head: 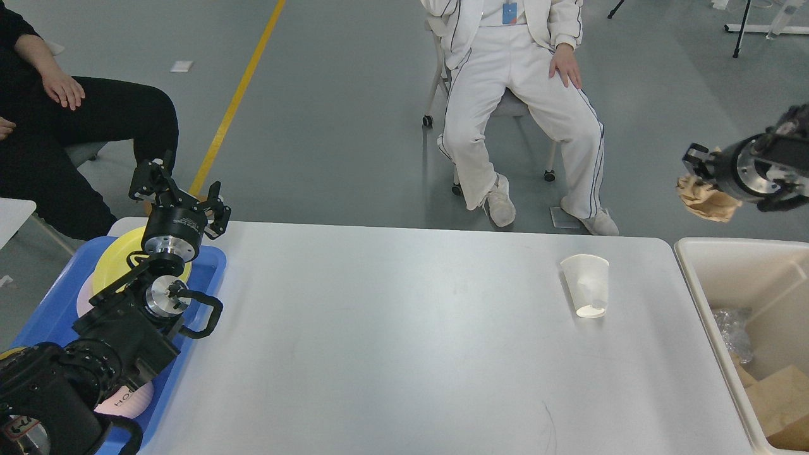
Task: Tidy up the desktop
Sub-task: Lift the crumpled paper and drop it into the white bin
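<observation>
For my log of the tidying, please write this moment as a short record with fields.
surface: large white matte desktop
on it: one translucent white plastic cup, lying on its side
left side: blue plastic tray with a yellow round plate
right side: cream plastic bin holding brown cardboard pieces
left gripper: open, empty, above the tray's far end
right gripper: holds crumpled brown paper, above the bin's far edge

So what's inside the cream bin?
The cream bin holds crumpled clear plastic and brown cardboard pieces. The frame edge cuts off its right side.
</observation>
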